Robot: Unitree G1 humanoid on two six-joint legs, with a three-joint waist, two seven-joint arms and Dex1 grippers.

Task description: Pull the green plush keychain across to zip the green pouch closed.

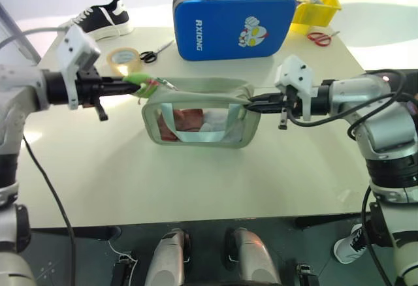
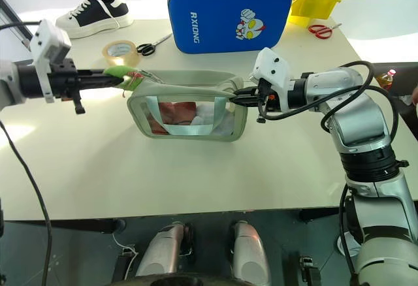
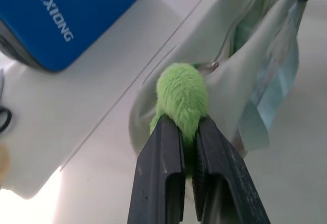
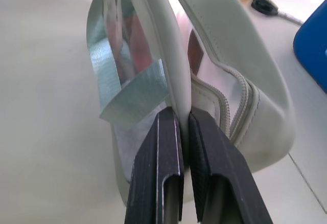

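Note:
The green pouch (image 1: 201,121) is held up off the table between my two grippers, its clear side showing reddish contents and its zipper edge facing up. At its left end sits the green plush keychain (image 1: 138,80), and my left gripper (image 1: 136,85) is shut on it; the left wrist view shows the lime plush (image 3: 182,97) squeezed between both fingers. My right gripper (image 1: 250,106) is shut on the pouch's right end, where the right wrist view shows the fabric edge (image 4: 178,88) clamped between the fingers (image 4: 158,170). The zipper (image 4: 240,93) still gapes there.
A large blue hard case (image 1: 234,21) stands just behind the pouch. A tape roll (image 1: 123,58) and black scissors (image 1: 155,51) lie behind my left gripper. At the back, a sneaker (image 1: 99,19), a yellow bin (image 1: 317,6) and red scissors (image 1: 319,37).

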